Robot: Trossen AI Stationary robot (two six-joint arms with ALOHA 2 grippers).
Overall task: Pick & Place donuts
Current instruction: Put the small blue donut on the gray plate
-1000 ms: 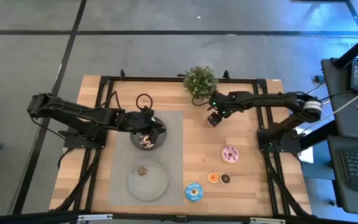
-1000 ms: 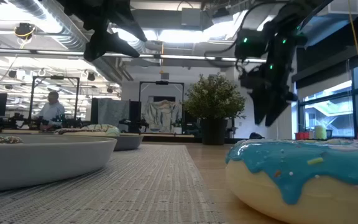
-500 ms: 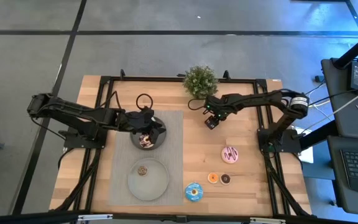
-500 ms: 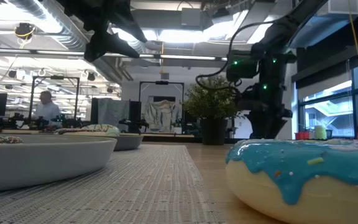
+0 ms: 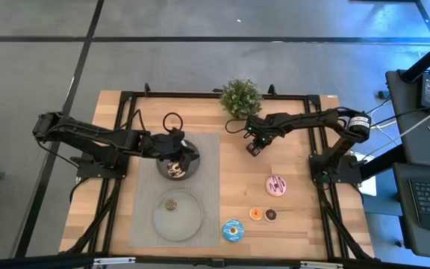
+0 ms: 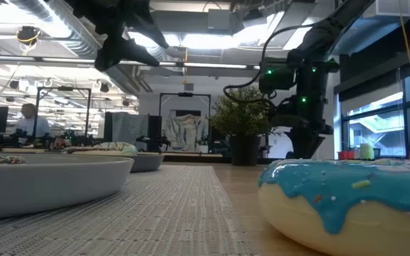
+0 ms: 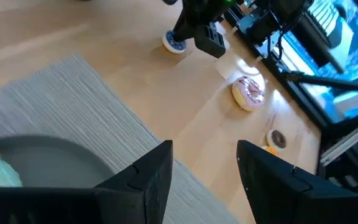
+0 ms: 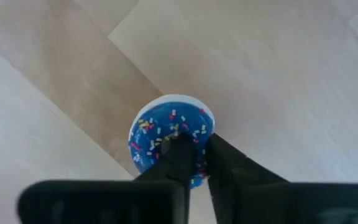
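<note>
A mini dark-blue donut with sprinkles [image 8: 166, 127] lies on the bare wood near the plant. My right gripper [image 8: 194, 143] is down on it and shut; in the high view that gripper [image 5: 254, 149] covers it. My left gripper [image 5: 179, 158] hangs open over the far grey plate [image 5: 191, 170], which holds a chocolate-white donut [image 5: 175, 170]. The near plate [image 5: 189, 224] holds a small brown donut [image 5: 171, 204]. On the wood lie a pink-striped donut [image 5: 276, 184], an orange mini [image 5: 255, 214], a dark brown mini [image 5: 271, 215] and a blue donut [image 5: 232, 230]. My right gripper comes at the mini blue donut from above, fingers pointing down. It pinches one side of the ring [image 8: 199, 127], one fingertip [image 8: 179, 149] at the hole and the other at the outer rim. The donut lies flat on the table [image 7: 176, 43].
The potted plant [image 5: 240, 97] stands at the far edge, just beyond my right gripper. A grey mat [image 5: 207, 187] lies under both plates. People move about in the room behind the table [image 6: 27, 117].
My right gripper has come down from above the table onto the wood beside the plant, shifting a little toward the table's left edge. My left gripper has kept still.
</note>
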